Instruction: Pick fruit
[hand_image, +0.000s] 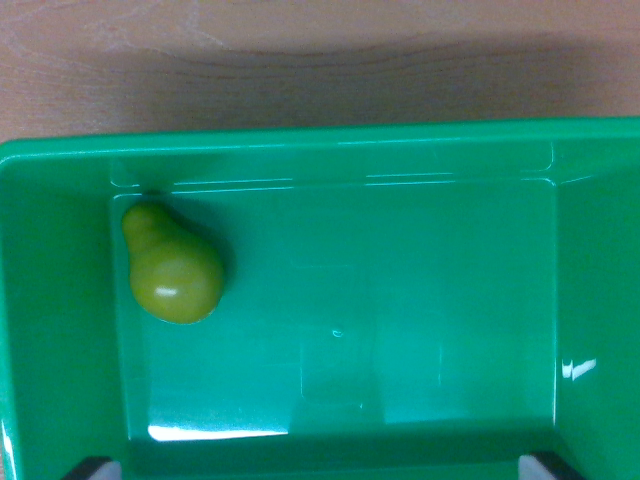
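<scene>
A green plastic bin (590, 300) fills the wrist view, resting on a wooden table (300, 60). A green pear (172, 265) lies in the bin's upper-left corner, narrow end toward the corner. Only two dark gripper (320, 468) fingertips (90, 468) show at the bottom edge — spread wide, touching nothing. No writing is legible.

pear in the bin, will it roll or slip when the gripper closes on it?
Probably both. The pear has a rounded, bulbous body lying on its side on the smooth bin floor, so a nudge could roll it. Its glossy highlight suggests a slick, hard skin, likely plastic and light. It sits near the corner, limiting finger room.
</scene>
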